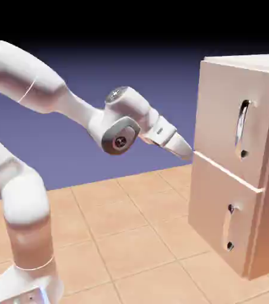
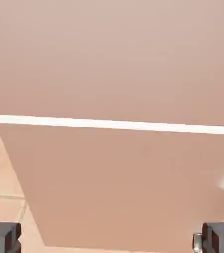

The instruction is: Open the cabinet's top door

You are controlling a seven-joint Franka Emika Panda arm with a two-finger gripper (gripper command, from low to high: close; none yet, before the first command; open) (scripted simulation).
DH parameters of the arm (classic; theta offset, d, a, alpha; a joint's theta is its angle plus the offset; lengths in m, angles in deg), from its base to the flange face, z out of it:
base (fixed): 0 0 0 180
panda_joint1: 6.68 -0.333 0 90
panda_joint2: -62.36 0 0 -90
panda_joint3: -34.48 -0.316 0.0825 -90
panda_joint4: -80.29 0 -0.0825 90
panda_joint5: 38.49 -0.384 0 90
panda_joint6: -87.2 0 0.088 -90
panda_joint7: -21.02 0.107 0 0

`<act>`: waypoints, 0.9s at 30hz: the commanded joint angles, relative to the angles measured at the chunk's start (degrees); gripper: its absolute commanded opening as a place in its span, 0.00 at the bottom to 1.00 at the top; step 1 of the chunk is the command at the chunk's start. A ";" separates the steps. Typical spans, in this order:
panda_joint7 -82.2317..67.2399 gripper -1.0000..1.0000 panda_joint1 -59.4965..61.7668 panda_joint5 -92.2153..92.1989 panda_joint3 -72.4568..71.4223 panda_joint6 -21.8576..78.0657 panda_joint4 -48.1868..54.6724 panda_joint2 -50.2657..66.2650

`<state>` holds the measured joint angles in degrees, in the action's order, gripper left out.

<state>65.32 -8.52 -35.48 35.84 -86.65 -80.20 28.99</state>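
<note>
Ahead of the open end effector (image 1: 184, 151), top door (image 1: 225, 119), shut

My arm (image 1: 80, 110) is glossy white, rounded fat tubes with smooth bends. Thin seam lines ring the upper tube and the lower column. Black patch on the edge at the exterior view's left. Wrist joint (image 1: 120, 138): grey collar, dark round cap. Second cap above it, grey, detail too small to read. Small dark marking near the hand. Base (image 1: 27, 288) is white, pale panel, bluish glint. Fingertips (image 2: 4, 237) are dark grey, blocky, bevelled.
</note>
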 commanded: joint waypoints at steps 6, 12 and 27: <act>9.20 1.00 -5.75 14.95 6.80 0.80 2.58 -3.58; 18.40 1.00 -11.49 29.90 13.59 1.59 5.17 -7.15; 41.39 1.00 -25.85 67.28 30.57 3.59 11.62 -16.09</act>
<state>106.71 -34.37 31.80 66.41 -83.06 -68.57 12.90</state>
